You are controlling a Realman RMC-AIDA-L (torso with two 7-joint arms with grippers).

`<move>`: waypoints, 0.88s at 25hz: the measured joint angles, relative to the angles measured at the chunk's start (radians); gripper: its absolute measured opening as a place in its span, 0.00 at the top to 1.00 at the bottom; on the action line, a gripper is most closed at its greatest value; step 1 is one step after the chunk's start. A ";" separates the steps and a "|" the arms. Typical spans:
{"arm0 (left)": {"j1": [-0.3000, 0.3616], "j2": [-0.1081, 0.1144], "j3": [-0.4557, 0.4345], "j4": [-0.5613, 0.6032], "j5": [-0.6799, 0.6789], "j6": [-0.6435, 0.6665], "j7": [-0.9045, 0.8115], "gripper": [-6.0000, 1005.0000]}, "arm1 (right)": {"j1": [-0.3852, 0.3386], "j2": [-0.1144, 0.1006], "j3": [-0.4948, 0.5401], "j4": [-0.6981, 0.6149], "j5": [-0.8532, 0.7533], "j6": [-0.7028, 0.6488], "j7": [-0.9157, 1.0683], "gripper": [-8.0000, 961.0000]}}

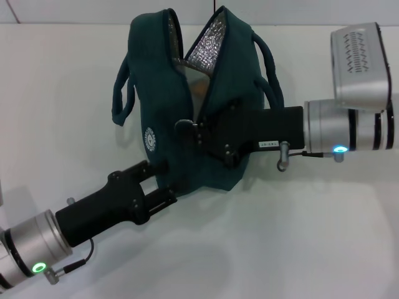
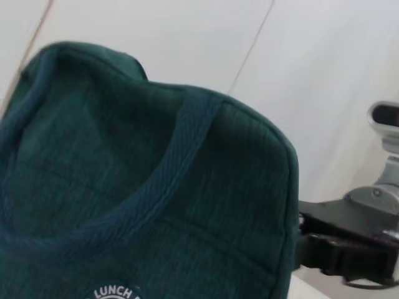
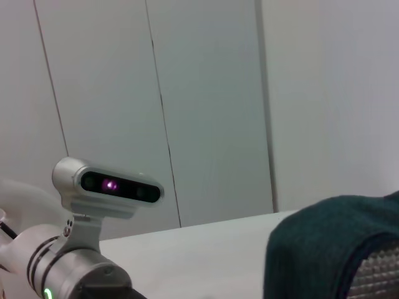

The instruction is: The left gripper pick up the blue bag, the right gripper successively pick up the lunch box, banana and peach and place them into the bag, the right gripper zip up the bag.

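Observation:
The blue bag (image 1: pixel 181 93) stands upright on the white table, its top gaping with silver lining (image 1: pixel 209 47) showing. My left gripper (image 1: pixel 159 180) reaches in from the lower left and is part open near the bag's lower edge. From the right, my right gripper (image 1: pixel 184 126) lies across the bag's front, its fingertips pinched together on the zip line at the bottom of the opening; the zip pull itself is hidden. A pale orange patch (image 1: pixel 197 87) shows inside the opening. The lunch box, banana and peach are otherwise hidden. The left wrist view is about half filled by the bag (image 2: pixel 124 187).
The white table (image 1: pixel 299 237) spreads all around under the bag. The bag's two loop handles (image 1: pixel 121 93) hang out to either side. The right arm's silver wrist camera (image 1: pixel 361 62) sits above its cuff. Pale wall panels (image 3: pixel 206 106) stand behind.

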 joint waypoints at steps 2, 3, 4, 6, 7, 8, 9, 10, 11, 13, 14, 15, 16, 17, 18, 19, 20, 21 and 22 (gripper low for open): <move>-0.001 -0.005 -0.011 0.002 -0.007 -0.020 0.010 0.43 | 0.001 0.000 -0.008 -0.004 0.008 0.006 -0.006 0.96; -0.003 -0.009 -0.023 0.003 -0.011 -0.045 0.018 0.43 | 0.001 0.000 -0.009 -0.006 0.011 0.007 -0.010 0.96; -0.005 -0.012 -0.029 0.004 -0.013 -0.056 0.022 0.43 | 0.001 0.000 -0.009 -0.005 0.015 0.008 -0.016 0.96; -0.010 -0.015 -0.047 0.004 -0.016 -0.083 0.025 0.44 | 0.000 0.000 -0.010 -0.001 0.022 0.010 -0.024 0.96; -0.011 -0.015 -0.051 0.004 -0.016 -0.087 0.025 0.44 | 0.000 0.000 -0.009 0.000 0.024 0.010 -0.026 0.96; -0.014 -0.015 -0.053 0.005 -0.016 -0.090 0.028 0.44 | -0.002 0.000 -0.008 0.001 0.025 0.011 -0.026 0.96; -0.015 -0.015 -0.054 0.005 -0.017 -0.091 0.031 0.44 | -0.004 0.000 -0.006 0.000 0.027 0.011 -0.026 0.96; -0.016 -0.014 -0.054 0.005 -0.017 -0.093 0.034 0.44 | -0.007 0.000 -0.004 0.000 0.030 0.011 -0.026 0.96; -0.018 -0.012 -0.055 0.005 -0.017 -0.094 0.037 0.44 | -0.009 0.000 -0.004 -0.001 0.032 0.011 -0.026 0.96; -0.023 -0.008 -0.055 0.006 -0.018 -0.099 0.038 0.44 | -0.017 0.000 -0.003 -0.004 0.040 0.011 -0.026 0.96; -0.025 -0.007 -0.055 0.006 -0.018 -0.101 0.039 0.44 | -0.019 -0.001 -0.003 -0.004 0.043 0.011 -0.026 0.96; -0.025 -0.007 -0.055 0.006 -0.018 -0.101 0.039 0.44 | -0.025 -0.002 -0.002 -0.003 0.052 0.009 -0.027 0.96; -0.027 -0.007 -0.055 0.007 -0.019 -0.108 0.047 0.45 | -0.025 -0.002 -0.002 -0.003 0.052 0.009 -0.027 0.96; -0.028 -0.007 -0.055 0.006 -0.019 -0.111 0.060 0.50 | -0.029 -0.002 -0.001 -0.001 0.055 0.008 -0.027 0.96; -0.028 -0.007 -0.055 0.007 -0.019 -0.112 0.068 0.56 | -0.033 -0.003 -0.001 -0.001 0.057 0.007 -0.027 0.96; -0.029 -0.008 -0.055 0.007 -0.019 -0.112 0.089 0.62 | -0.039 -0.003 -0.001 -0.002 0.059 0.006 -0.027 0.96; -0.030 -0.009 -0.055 0.007 -0.019 -0.113 0.108 0.67 | -0.043 -0.003 -0.001 -0.004 0.059 0.005 -0.027 0.96; -0.030 -0.009 -0.055 0.007 -0.019 -0.113 0.113 0.70 | -0.047 -0.004 -0.001 -0.005 0.059 0.005 -0.027 0.96; -0.031 -0.009 -0.055 0.007 -0.019 -0.113 0.120 0.73 | -0.050 -0.005 -0.001 -0.003 0.059 0.005 -0.027 0.96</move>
